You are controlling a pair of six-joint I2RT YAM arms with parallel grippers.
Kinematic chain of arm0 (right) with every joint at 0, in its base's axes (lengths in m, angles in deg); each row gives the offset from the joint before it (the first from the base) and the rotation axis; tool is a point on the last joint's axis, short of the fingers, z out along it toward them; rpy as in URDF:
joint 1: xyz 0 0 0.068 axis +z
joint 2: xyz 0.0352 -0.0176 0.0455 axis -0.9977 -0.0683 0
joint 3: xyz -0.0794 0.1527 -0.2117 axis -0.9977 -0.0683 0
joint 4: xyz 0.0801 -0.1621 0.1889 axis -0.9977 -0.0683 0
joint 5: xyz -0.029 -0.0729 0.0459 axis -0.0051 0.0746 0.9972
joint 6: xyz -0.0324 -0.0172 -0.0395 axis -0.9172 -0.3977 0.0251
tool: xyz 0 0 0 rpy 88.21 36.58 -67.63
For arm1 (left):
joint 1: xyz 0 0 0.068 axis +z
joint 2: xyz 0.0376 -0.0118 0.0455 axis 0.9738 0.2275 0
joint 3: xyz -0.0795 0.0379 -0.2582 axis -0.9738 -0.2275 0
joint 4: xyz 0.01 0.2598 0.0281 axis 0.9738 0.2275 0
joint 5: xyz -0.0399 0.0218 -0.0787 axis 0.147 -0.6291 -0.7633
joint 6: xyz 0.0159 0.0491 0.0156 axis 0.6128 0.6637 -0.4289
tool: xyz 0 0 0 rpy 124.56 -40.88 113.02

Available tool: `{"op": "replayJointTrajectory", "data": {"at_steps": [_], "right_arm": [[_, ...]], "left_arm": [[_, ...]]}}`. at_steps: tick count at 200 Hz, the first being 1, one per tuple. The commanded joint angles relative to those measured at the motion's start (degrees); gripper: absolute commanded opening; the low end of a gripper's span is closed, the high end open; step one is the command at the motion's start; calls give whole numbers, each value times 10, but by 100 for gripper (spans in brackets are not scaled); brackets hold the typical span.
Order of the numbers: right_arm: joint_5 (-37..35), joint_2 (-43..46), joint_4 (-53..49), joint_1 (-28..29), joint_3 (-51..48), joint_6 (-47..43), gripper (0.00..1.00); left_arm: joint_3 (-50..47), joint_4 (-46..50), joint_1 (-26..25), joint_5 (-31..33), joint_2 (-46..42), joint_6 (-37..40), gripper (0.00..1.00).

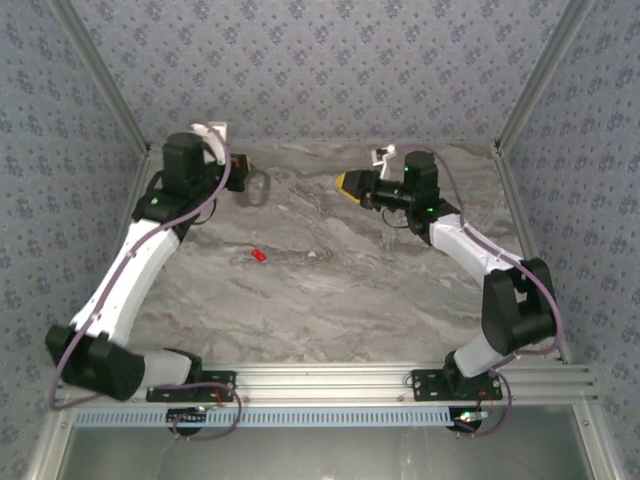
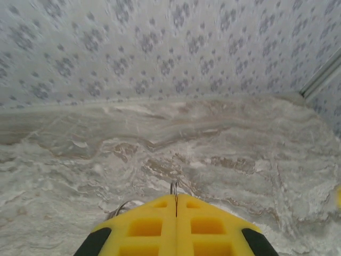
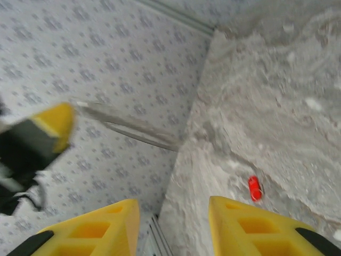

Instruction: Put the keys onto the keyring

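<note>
Floral-patterned walls (image 1: 320, 60), grey marble tabletop (image 1: 330, 300)

White-and-black arms (image 1: 130, 270); yellow fingers (image 2: 213, 229)

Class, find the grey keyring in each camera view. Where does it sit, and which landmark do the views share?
Top external: keyring upper left, hanging at the left gripper.
Left wrist: keyring bottom centre, poking out of the shut yellow jaws.
Right wrist: keyring left of centre, sticking rightward from the blurred left gripper, against the wall.
Shared landmark: the marbled table.
</note>
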Motion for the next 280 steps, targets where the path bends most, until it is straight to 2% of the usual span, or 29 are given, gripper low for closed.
{"op": "replayJointTrajectory", "data": {"at_steps": [1,42,55,98,162,193,280], "right_arm": [[2,-40,-45,33,5,-55,40],[-33,-129,-129,102,61,-98,37],[-51,-157,-174,125,110,-123,37],[-163,-244,-382,196,248,-207,37],[-309,-361,-553,248,396,-256,37],[-338,-399,-588,265,444,-261,37],[-350,-484,-644,297,581,-257,38]], "left_arm": [[-31,-38,21,8,-78,-10,0],[-79,9,85,-14,-153,-4,0],[-82,22,101,-25,-166,0,0],[-96,47,143,-45,-199,-8,0],[-126,67,190,-54,-244,-15,0],[-136,72,202,-56,-263,-14,0],[-151,88,226,-56,-288,-12,0]]}}
